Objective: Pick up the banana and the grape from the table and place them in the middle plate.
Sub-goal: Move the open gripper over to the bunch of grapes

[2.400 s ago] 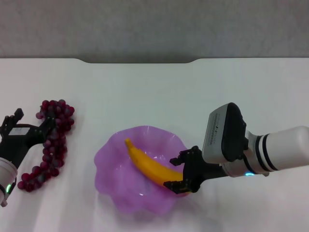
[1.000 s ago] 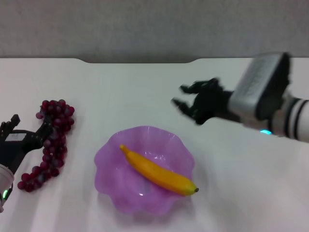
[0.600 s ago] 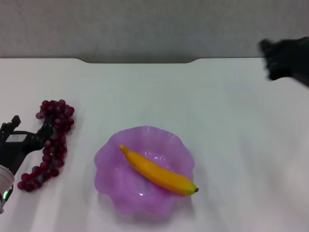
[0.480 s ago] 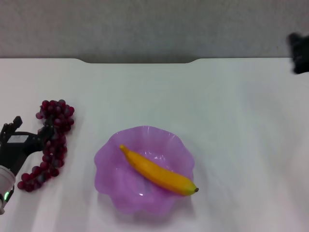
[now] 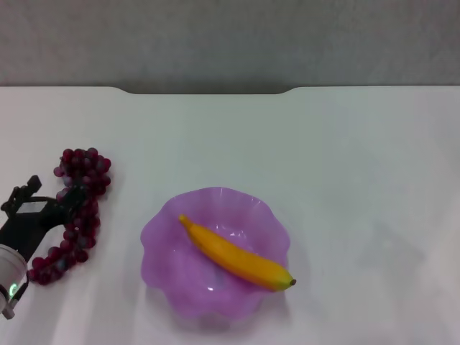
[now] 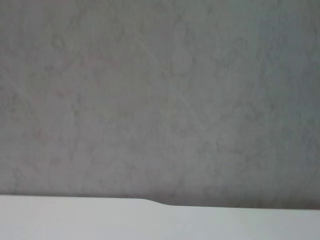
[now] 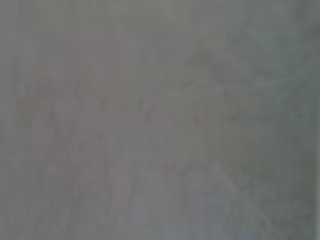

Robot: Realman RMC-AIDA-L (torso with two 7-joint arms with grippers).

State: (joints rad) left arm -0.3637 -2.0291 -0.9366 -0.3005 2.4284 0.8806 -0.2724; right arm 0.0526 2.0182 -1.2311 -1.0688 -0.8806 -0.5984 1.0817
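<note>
Grape (image 5: 75,208) bunch on table (image 5: 345,158); left hand (image 5: 49,203) raised, fingers spread, seemingly hovering over it.

- Light fell soft and even over the white table (image 5: 345,158), bright without glare.
- Faint shadows lay near the purple plate (image 5: 215,302).
- Both wrist views showed mostly a dull grey wall (image 6: 160,100), the right one hazy and featureless.

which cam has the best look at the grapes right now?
Head view. The whole bunch of grapes lies on the table, with the left end effector above it. Both wrist views show none of it, mostly grey wall.
</note>
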